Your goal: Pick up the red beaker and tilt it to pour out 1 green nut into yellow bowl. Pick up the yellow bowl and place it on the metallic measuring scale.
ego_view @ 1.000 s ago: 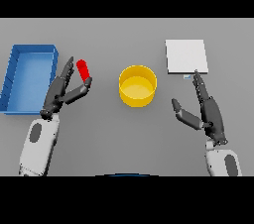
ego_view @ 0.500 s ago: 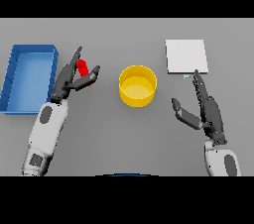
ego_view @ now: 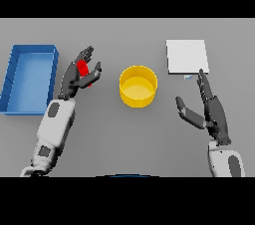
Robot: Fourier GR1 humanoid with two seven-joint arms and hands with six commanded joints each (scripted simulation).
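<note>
- The left hand (ego_view: 75, 77) is at the red beaker (ego_view: 83, 69), left of the yellow bowl (ego_view: 138, 86) and just right of the blue tray (ego_view: 11, 72). Its fingers are spread on either side of the beaker rather than wrapped round it, so I judge the grasp to be forming and not yet firm.
- Whether the beaker rests on the table (ego_view: 127, 139) or is lifted off it cannot be told from this view.
- The right hand (ego_view: 209, 109) hangs open on the right side of the table, fingers straight and thumb out to the left, holding nothing. It sits just nearer than the metallic measuring scale (ego_view: 187, 56) and well apart from the bowl.
- The bowl stands upright at the middle of the table, between the two hands. No green nut shows inside it, and none is visible in the beaker either; the beaker is too small and too covered by fingers to be sure.
- The scale lies at the far right with nothing on it.
- As I read it, the task is at its first step. Still to do: secure and lift the beaker, bring it over the bowl, tip out one nut, then pick up the bowl and set it on the scale.
</note>
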